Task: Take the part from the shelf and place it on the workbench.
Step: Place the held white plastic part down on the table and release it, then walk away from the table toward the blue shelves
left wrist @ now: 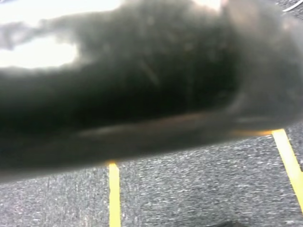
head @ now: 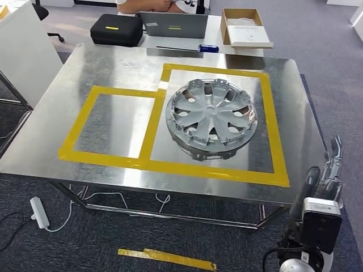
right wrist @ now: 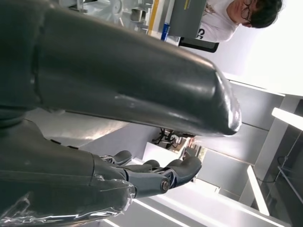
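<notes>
Part (head: 211, 118): silver-grey wheel cover with spoke-shaped openings, lying flat on the counter (head: 51, 130), inside the larger of two yellow tape rectangles (head: 269, 107). It sits well apart from the right robot hand, forward of it and toward the robot's left, with nothing touching it.

Right robot hand (head: 332, 167): raised beside the counter's near right corner, off the edge and not touching the metal top. Fingers (right wrist: 178, 172) extended and apart from the thick grey thumb (right wrist: 143, 85); nothing held between them.

Left robot hand: state cannot be told; the left wrist view is taken up by a dark blurred shape, with grey carpet (left wrist: 196, 189) and yellow floor lines (left wrist: 114, 198) beyond it.

Counter: bare sheet-metal top on a metal frame. The smaller tape rectangle (head: 79, 127) adjoins the larger one on the side farther from the right robot hand.

Beyond the counter's far edge, well apart from the robot hand: black case (head: 116, 29), grey laptop (head: 174, 24), blue object (head: 208, 48) just beside the laptop, open cardboard box (head: 244, 27). A person (right wrist: 246, 16) in a white shirt sits behind the laptop.

Floor, under and before the counter: white power strip (head: 37, 211) with cable, loose strip of yellow tape (head: 167, 259).
</notes>
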